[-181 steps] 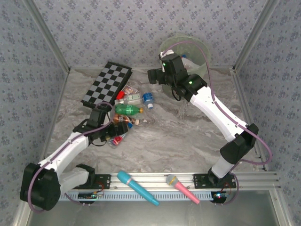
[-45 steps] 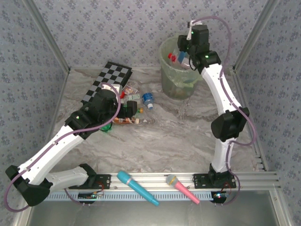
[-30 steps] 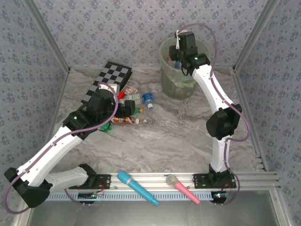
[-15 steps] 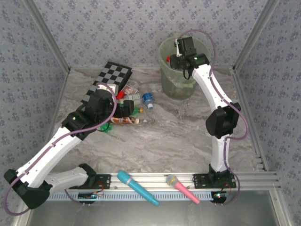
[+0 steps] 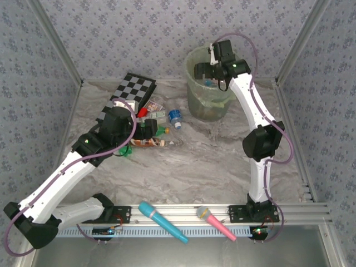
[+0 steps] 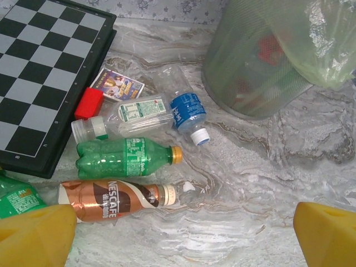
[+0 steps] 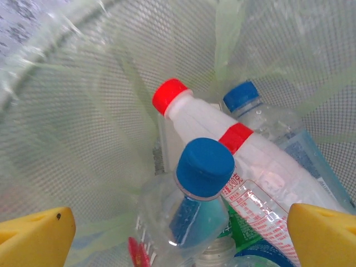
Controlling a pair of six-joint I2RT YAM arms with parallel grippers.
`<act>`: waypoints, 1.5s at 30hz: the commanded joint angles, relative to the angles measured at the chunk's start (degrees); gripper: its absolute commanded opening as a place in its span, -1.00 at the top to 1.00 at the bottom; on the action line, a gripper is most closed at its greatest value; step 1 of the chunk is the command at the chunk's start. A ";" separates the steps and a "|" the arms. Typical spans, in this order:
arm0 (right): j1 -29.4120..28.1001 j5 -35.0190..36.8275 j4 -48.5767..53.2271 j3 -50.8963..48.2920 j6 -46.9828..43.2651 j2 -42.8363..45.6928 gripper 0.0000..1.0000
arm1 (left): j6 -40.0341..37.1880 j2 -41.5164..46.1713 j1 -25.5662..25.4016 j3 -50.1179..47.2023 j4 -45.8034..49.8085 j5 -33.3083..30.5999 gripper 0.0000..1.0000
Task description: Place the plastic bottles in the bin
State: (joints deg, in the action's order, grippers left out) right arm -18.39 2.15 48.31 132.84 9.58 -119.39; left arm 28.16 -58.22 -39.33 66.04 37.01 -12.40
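Left claw (image 6: 179,239): yellow fingers spread wide, nothing between them. It hangs over the marbled table (image 6: 239,194), just near of the bottle cluster.

Closest to it is the brown-wrapped coffee bottle with a white cap (image 6: 111,197), lying on its side with the cap to the right. Just beyond lies the green-tinted bottle with an orange cap (image 6: 125,157), parallel to it. Farther still are the clear bottle with a white cap (image 6: 125,114) and the small blue-labelled bottle (image 6: 188,111). A red block (image 6: 89,103) and a printed card (image 6: 118,84) sit by the black-and-white chessboard (image 6: 44,67), far left.

Right claw (image 7: 179,239): also spread and empty, hanging inside the mouth of the pale green mesh bin with a thin liner bag (image 5: 191,100), far right of the table. Below it lie dropped bottles, a red-capped white bottle (image 7: 222,133) and a blue-capped one (image 7: 203,167) among them.

Handling, my guess: the bottles look empty, so they should be light, thin-walled and easily dented. They are smooth and round and likely to roll if nudged. Best hold is across the labelled mid-body, jaws square to the bottle's length. Avoid the tapering neck.
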 commanded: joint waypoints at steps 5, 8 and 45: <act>0.02 1.90 3.12 3.80 0.14 7.36 -0.99 | 0.23 -0.61 1.47 -0.56 -1.43 1.86 -1.00; -0.33 2.52 2.09 1.81 0.80 10.58 -0.99 | 1.17 -1.56 3.09 -1.02 -0.93 2.34 -0.99; -9.86 -15.50 -18.15 -42.69 5.44 36.51 -0.99 | 8.83 -30.98 19.64 -4.58 -7.29 6.71 -0.95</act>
State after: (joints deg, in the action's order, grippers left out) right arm -28.16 -8.67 32.12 92.36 14.15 -85.23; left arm 38.44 -87.72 -19.92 58.98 31.29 -5.58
